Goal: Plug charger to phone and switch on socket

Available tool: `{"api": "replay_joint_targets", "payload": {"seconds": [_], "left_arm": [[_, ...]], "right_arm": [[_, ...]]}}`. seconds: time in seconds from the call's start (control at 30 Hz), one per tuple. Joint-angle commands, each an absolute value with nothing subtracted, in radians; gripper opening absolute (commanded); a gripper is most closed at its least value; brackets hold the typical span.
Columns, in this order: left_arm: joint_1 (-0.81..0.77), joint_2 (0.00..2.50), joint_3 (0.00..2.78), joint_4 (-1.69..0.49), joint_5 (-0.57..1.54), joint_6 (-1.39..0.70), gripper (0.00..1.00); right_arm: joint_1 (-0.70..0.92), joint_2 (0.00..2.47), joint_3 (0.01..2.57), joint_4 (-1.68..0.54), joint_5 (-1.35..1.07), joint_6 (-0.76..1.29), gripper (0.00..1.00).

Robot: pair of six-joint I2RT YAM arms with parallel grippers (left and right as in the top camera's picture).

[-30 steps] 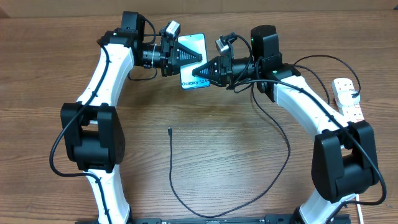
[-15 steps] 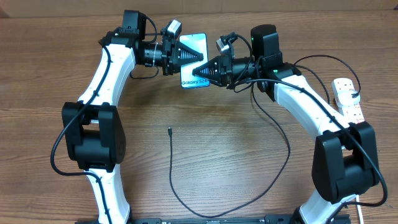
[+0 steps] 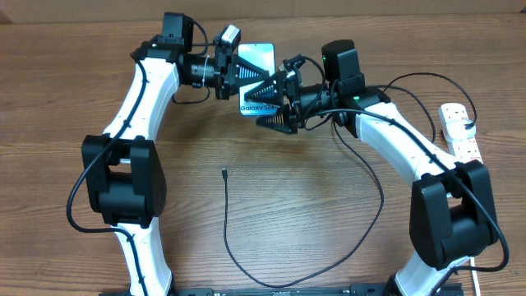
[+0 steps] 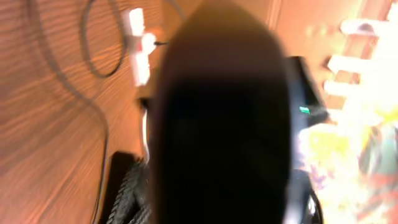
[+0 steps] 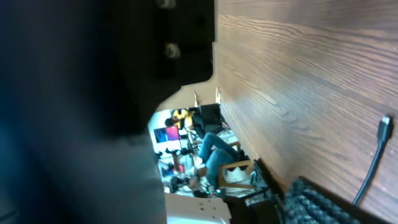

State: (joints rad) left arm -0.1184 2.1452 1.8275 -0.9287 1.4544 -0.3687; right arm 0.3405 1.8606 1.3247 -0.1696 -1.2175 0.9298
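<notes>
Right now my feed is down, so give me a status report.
Left gripper shut on slim blue-white-screen phone. Right gripper open beside it. Thin black charger cable loose on wooden table, connector tip unplugged. White power strip untouched, no obstruction seen.

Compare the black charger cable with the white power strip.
The cable is thin and black; the power strip is blocky and white. The cable curves loosely across the middle of the table, while the power strip lies straight at the far right side, its lower end hidden by the right arm. Both rest on the table, apart from the phone.
</notes>
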Motion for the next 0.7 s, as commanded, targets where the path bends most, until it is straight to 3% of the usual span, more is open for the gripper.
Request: {"api": "replay_joint_targets", "payload": {"seconds": [0.0,0.1,0.27,0.53,0.67], "left_arm": [[-0.125,2.128,1.85,-1.031,1.291,-0.382,0.04],[-0.125,2.128,1.85,-1.162,1.187,-0.377,0.04],[-0.125,2.128,1.849,-1.33,1.189,-0.307,0.04],[-0.126,2.128,1.849,-1.657,1.341,0.036,0.04],[-0.129,2.126,1.848,-1.691,1.341,0.017,0.04]], "right_arm": [[0.329,1.863,1.321,-0.167,-1.227,0.934,1.0],[0.317,1.863,1.321,-0.171,-1.227,0.904,1.0],[0.294,1.863,1.321,-0.224,-1.214,0.827,1.0],[0.231,1.863,1.321,-0.393,-1.087,0.733,1.0],[0.187,1.863,1.321,-0.449,-1.052,0.682,1.0]]}}
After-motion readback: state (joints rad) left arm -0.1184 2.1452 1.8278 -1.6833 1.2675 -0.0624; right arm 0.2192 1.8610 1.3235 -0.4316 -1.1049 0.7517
